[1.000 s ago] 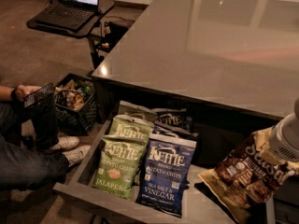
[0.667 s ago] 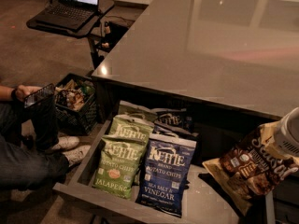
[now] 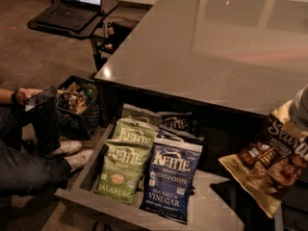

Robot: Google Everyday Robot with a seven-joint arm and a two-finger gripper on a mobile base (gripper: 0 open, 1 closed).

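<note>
My gripper [image 3: 295,123] enters at the right edge, a pale rounded arm end, shut on the top of a brown chip bag [image 3: 267,163]. The bag hangs tilted in the air over the right end of an open grey drawer [image 3: 211,210]. In the drawer lie a green Kettle jalapeno bag [image 3: 122,170] and a blue Kettle sea salt and vinegar bag [image 3: 171,179] side by side, with more bags [image 3: 175,121] behind them, partly under the counter edge.
A wide grey counter top [image 3: 216,47] spans above the drawer. A seated person's legs [image 3: 29,153] and hand with a phone are at the left, beside a black crate [image 3: 79,105] of snacks. A laptop [image 3: 72,6] sits on a stand at the far left.
The gripper and the brown chip bag have risen and shifted right, away from the drawer floor. The Kettle bags have not moved.
</note>
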